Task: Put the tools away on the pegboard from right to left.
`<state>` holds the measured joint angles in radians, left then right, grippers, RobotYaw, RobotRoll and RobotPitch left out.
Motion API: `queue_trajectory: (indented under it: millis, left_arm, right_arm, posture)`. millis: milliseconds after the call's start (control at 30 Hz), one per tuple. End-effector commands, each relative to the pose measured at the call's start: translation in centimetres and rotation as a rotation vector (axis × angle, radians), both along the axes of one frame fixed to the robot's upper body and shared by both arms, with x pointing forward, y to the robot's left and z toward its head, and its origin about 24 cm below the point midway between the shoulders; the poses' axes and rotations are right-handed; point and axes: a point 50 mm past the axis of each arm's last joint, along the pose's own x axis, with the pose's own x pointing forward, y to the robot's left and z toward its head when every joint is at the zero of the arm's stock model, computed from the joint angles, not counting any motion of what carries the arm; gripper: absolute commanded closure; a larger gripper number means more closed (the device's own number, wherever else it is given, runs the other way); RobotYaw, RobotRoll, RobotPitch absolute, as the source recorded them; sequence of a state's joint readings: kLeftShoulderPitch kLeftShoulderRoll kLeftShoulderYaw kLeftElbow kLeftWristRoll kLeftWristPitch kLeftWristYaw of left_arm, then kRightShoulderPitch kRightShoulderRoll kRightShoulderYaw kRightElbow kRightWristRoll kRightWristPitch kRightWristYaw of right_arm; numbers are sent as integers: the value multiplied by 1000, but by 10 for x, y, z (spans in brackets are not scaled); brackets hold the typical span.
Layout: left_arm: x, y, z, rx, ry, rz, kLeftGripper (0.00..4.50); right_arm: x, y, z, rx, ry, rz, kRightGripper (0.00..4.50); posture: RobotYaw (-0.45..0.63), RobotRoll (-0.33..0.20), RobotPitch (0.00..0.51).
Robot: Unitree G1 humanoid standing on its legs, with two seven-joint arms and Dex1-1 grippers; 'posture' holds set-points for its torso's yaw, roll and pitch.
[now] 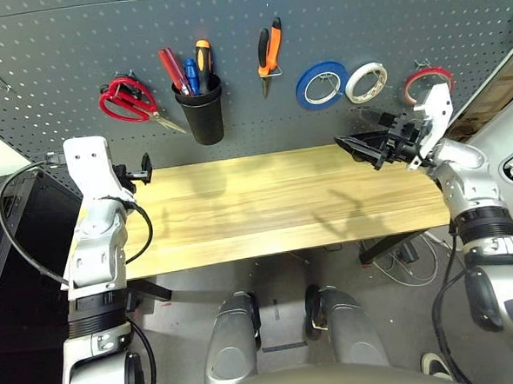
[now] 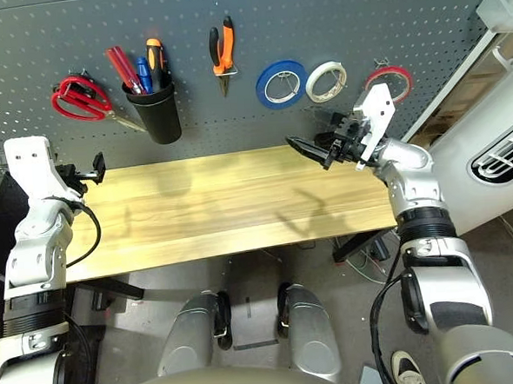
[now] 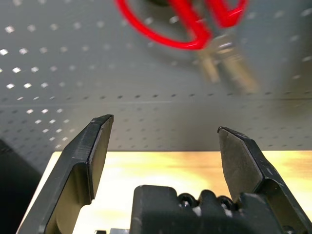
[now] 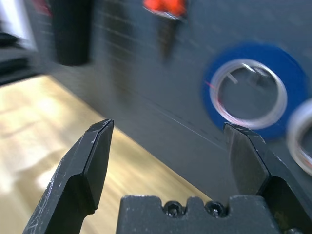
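Three tape rings, two scissor handles' worth of one red-handled scissors (image 1: 127, 101), one pliers (image 1: 268, 54) and one black cup (image 1: 202, 109) are hanging on the pegboard (image 1: 260, 113). The red tape ring (image 1: 427, 83) is hanging farthest right of the cup, the screwdriver (image 1: 173, 71) standing inside it. The left gripper (image 3: 163, 156) is gaping wide, empty, just below the scissors. The right gripper (image 4: 170, 161) is spreading wide, empty, near the blue tape (image 4: 251, 90).

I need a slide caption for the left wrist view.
Open left gripper facing the red-handled scissors hanging on the pegboard.
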<state>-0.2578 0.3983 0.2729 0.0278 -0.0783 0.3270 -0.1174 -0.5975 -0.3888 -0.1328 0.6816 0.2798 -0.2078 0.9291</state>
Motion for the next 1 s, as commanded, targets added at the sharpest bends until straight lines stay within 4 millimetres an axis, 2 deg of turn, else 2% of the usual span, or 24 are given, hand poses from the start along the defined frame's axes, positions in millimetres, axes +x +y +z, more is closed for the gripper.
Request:
queue_trajectory:
  millis: [33,300,400,700,1000]
  left_arm:
    - [-2,-2,-15,-9,-2,-26,30]
    - [-4,-10,-45,-11,-83,-75,30]
    - [-6,-9,-53,-34,-92,-61,30]
    - [-18,-1,-62,-70,-94,-6,30]
    - [-23,0,-69,-87,-78,-5,30]
  right_arm:
    - [1,-8,-13,-4,8,-157,0]
    - [9,-15,-37,47,25,-536,0]
    - [10,-19,-39,38,16,-609,0]
    - [8,-22,-44,24,8,-656,0]
    - [2,-28,-48,20,-18,-705,0]
  posture:
    - [37,0,83]
    - [32,0,81]
    - [33,0,82]
    - [23,0,85]
    - [8,0,54]
